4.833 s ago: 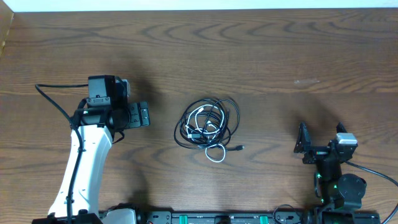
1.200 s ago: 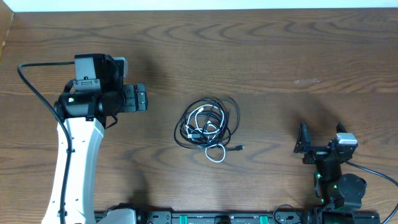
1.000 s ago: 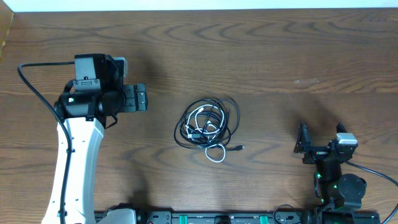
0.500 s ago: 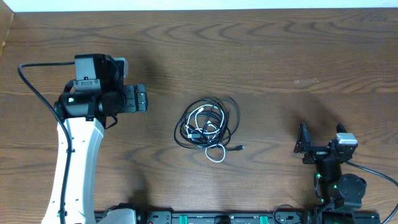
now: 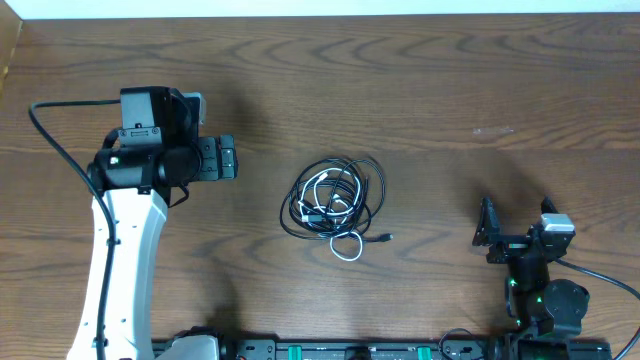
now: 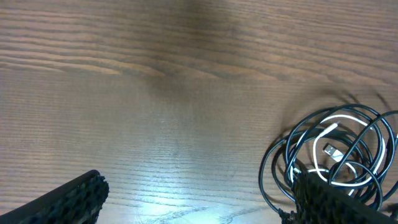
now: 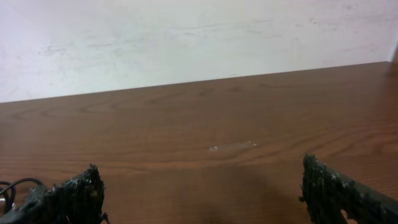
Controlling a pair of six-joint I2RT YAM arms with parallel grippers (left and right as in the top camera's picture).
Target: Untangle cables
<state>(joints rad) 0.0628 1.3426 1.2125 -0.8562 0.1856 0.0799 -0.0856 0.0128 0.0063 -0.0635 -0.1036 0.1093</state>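
My left pincer [image 5: 225, 159] is spread wide with nothing in it, over bare table [image 5: 450, 80] to the left of the cables [image 5: 335, 200] and well apart from them. Its tips point mostly down at the table. In my left wrist view the coil lies low on the right, partly hidden behind one finger, with plain wood across everything else.

My right pincer [image 5: 517, 218] is also fully open and empty. It sits low at the near right, well clear of the pile, and faces the far edge.

The cables lie in one knotted round heap near the middle of the table. Black loops run around the outside. The white cable [image 5: 347, 247] is threaded through the centre, and one small loop of it sticks out on the near side. A black plug [image 5: 385, 238] pokes out just to the right of that loop.

Open wood rings the heap on every side. The widest stretch runs to the far edge, where the table meets the pale wall [image 7: 186, 37]. The table's left edge shows in the far left corner of the overhead view.
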